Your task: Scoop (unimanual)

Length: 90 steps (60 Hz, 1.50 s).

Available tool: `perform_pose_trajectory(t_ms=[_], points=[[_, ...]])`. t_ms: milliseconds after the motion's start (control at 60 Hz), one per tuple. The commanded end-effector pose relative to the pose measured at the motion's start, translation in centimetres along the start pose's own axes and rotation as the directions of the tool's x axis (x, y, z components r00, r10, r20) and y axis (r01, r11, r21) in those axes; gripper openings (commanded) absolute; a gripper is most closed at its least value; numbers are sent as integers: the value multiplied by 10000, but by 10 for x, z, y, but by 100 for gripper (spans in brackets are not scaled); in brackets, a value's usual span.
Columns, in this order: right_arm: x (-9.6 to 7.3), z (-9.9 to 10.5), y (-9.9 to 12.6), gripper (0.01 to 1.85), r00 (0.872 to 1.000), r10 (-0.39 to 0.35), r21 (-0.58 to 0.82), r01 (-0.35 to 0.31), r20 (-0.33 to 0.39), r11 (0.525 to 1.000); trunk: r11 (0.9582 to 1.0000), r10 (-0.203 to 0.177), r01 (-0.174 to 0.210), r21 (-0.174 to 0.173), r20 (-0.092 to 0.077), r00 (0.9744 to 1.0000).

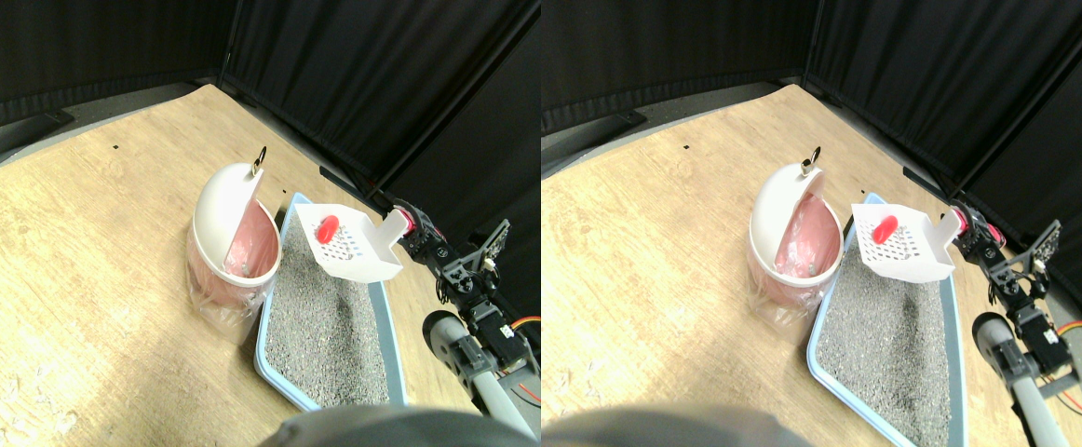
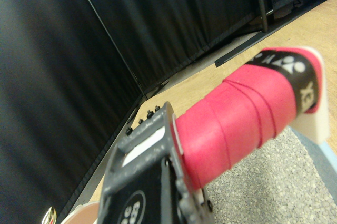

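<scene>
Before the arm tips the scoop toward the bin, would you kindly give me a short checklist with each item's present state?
1. Small red object lies in the white slotted plastic scoop: ok.
2. Scoop is raised above the grey litter in the light blue tray: ok.
3. Pink-lined white bin has its domed lid swung open: ok.
4. Bin stands beside the tray, close to the scoop: ok.
5. Jaws firm on the red wrapped handle: ok.

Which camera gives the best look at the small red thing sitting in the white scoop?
The stereo pair view. There the small red oval object lies in plain sight on the slotted floor of the white plastic scoop, held above the blue tray of grey litter. The wrist view misses it, showing only the red-wrapped handle.
</scene>
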Motion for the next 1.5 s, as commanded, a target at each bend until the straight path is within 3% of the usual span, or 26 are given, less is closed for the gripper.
perform_pose_trajectory(t_ms=[17,183,400,483,633,900,1150,1250,1283,1500], points=[[0,5,7,6,9990,173,174,-180,400,9997,9993,304,-305,-194,-42,9995],[3,1,13,6,9992,38,171,-44,388,9998,9979,533,-535,-379,-42,9986],[8,-2,24,6,9979,638,-48,-637,129,9980,9949,801,-806,-608,-100,9967],[9,-2,28,6,9984,543,-3,-543,141,9985,9943,840,-847,-650,-136,9964],[14,-3,31,6,9958,852,-896,-819,328,9926,9950,773,-780,-617,-139,9969],[17,3,35,6,9982,584,-2889,-524,121,9559,9965,618,-625,-548,-139,9980],[20,11,41,6,9990,453,-3866,-422,-10,9213,9966,620,-626,-537,-116,9980],[23,14,42,6,9973,736,-4423,-643,39,8946,9965,636,-641,-530,-112,9979],[22,17,45,6,9993,377,-4354,-358,-44,8995,9965,636,-641,-530,-112,9979],[22,23,47,6,9991,429,-4723,-369,20,8807,9964,651,-658,-541,-136,9978]])
